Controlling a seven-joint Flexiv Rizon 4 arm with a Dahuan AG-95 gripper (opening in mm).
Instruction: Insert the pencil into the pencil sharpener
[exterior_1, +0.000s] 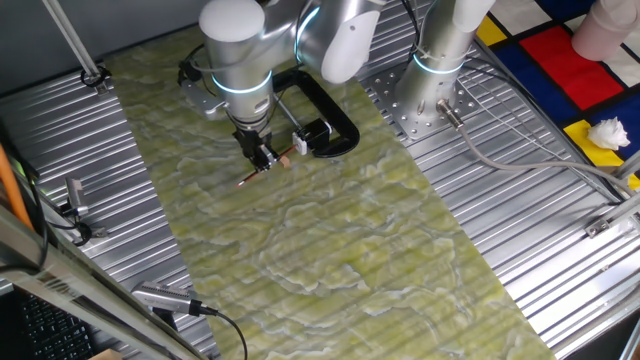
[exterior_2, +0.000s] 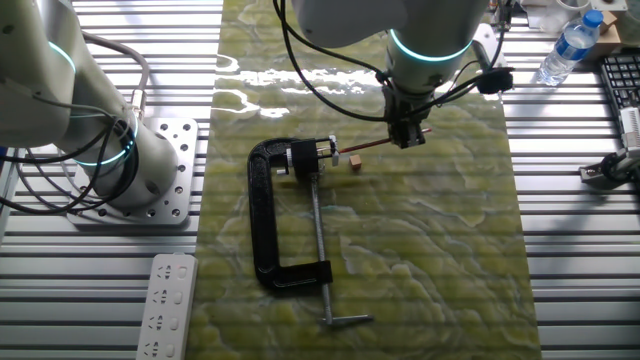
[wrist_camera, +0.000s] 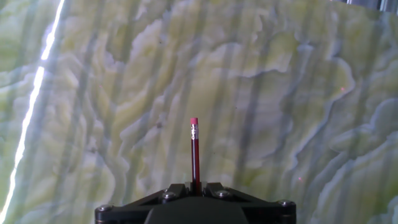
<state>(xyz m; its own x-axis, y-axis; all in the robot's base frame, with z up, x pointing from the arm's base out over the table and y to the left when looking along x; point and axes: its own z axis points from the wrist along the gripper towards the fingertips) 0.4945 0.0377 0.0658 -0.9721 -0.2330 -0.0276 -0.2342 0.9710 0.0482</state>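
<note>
My gripper (exterior_1: 262, 158) is shut on the reddish-brown pencil (exterior_1: 247, 179) and holds it nearly level just above the green mat. In the other fixed view the gripper (exterior_2: 405, 138) grips the pencil (exterior_2: 365, 148) near one end, and the long end points at the black clamp (exterior_2: 262, 215). A small black-and-white block (exterior_2: 302, 157), seemingly the sharpener, sits in the clamp's jaw (exterior_1: 312, 137). The pencil's end stops just short of it. A small brown cube (exterior_2: 355, 161) lies under the pencil. In the hand view the pencil (wrist_camera: 195, 152) rises from the gripper (wrist_camera: 196, 185) with its pink eraser end away.
A second arm's base (exterior_2: 110, 150) stands on a drilled plate left of the mat, also in one fixed view (exterior_1: 440, 60). A white power strip (exterior_2: 165, 305) lies near it. A water bottle (exterior_2: 565, 50) stands at the far right. Ribbed metal table surrounds the mat (exterior_1: 330, 250).
</note>
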